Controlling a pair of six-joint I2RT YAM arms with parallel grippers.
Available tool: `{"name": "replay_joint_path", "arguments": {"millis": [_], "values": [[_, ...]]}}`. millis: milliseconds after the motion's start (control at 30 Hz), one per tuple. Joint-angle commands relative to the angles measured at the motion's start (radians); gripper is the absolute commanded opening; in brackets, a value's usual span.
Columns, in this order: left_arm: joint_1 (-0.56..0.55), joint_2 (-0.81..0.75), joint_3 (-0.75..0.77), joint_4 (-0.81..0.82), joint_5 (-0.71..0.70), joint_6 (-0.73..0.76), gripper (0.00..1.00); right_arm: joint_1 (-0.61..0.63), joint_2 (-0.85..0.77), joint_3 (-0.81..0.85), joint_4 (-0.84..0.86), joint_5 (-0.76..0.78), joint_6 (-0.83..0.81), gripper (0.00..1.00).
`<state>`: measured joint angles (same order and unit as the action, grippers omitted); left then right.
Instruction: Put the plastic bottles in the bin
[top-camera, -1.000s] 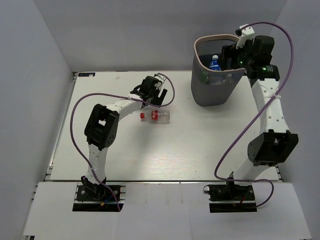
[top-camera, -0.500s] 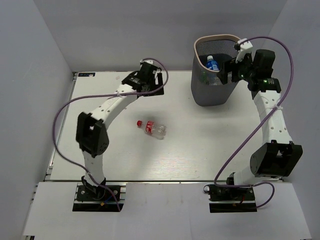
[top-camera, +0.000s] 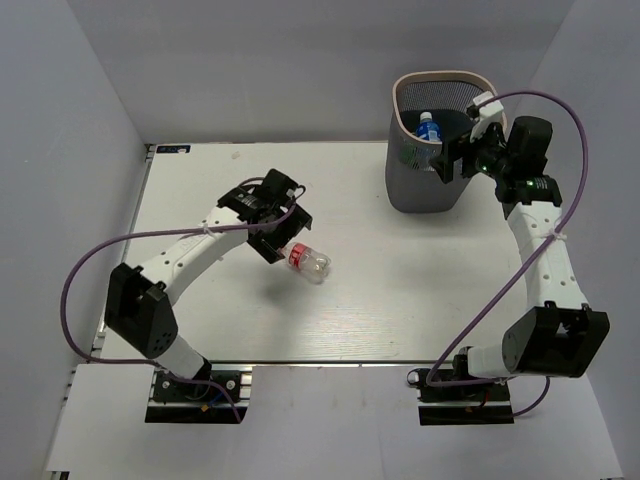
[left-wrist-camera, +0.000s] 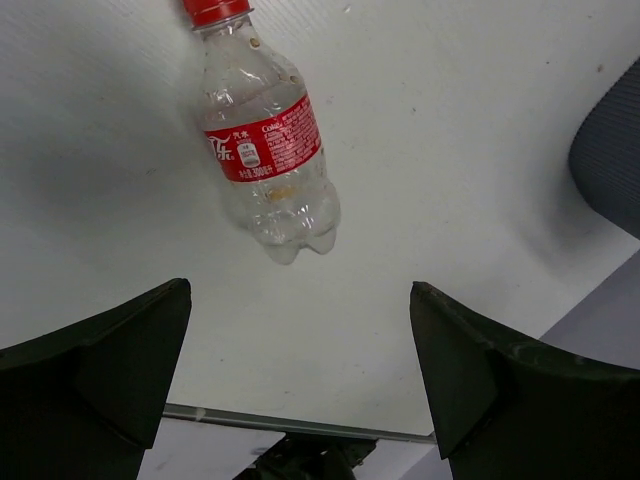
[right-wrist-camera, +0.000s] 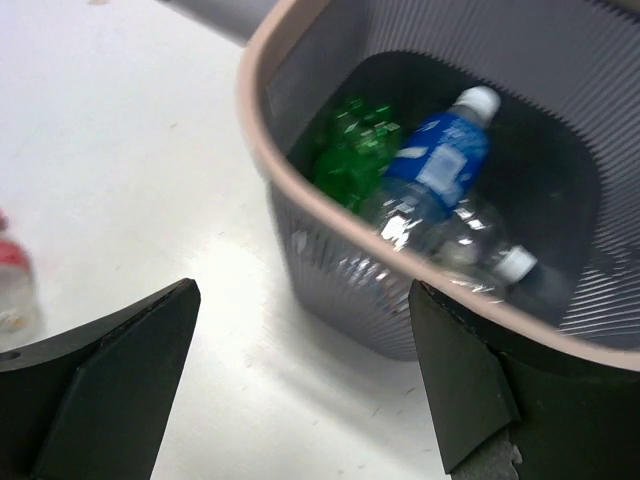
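Red-capped cola bottle (left-wrist-camera: 265, 150) lies on the table (left-wrist-camera: 450, 120), just ahead of the spread, empty left gripper (left-wrist-camera: 298, 300). Right gripper (right-wrist-camera: 300, 290), also spread, hangs beside the bin (right-wrist-camera: 262, 130).

I read open desk (top-camera: 400, 300) along the near edge and left edge. The bin (top-camera: 415, 185) blocks the far right corner. One red-labelled bottle (top-camera: 308, 261) lies mid-desk, with bare surface on its near and right sides.

walls (top-camera: 250, 60): plain pale grey | table (top-camera: 380, 310): white, matte | light: even, soft shadows
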<state>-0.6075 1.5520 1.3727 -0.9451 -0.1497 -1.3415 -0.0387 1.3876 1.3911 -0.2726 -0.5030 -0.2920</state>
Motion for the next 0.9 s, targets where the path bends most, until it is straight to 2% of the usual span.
{"name": "replay_joint_path", "arguments": {"millis": [0, 100, 300, 467, 700, 867], "values": [[-0.008, 0.020, 0.009, 0.045, 0.001, -0.082, 1.00, 0.005, -0.036, -0.064, -0.050, -0.095, 0.037, 0.90], [-0.017, 0.104, 0.063, 0.016, 0.010, -0.093, 1.00, 0.005, -0.076, -0.099, -0.048, -0.108, 0.019, 0.90], [-0.017, 0.219, 0.072, -0.001, 0.030, -0.093, 1.00, 0.003, -0.142, -0.171, -0.039, -0.121, -0.007, 0.90], [-0.026, 0.253, 0.060, -0.008, 0.030, -0.084, 1.00, 0.002, -0.219, -0.224, 0.030, -0.170, -0.025, 0.90], [-0.035, 0.339, 0.039, 0.017, 0.007, -0.065, 1.00, 0.002, -0.312, -0.288, 0.062, -0.394, -0.073, 0.90], [-0.035, 0.399, 0.039, 0.035, -0.011, -0.030, 0.93, 0.000, -0.329, -0.297, 0.020, -0.456, -0.064, 0.90]]}}
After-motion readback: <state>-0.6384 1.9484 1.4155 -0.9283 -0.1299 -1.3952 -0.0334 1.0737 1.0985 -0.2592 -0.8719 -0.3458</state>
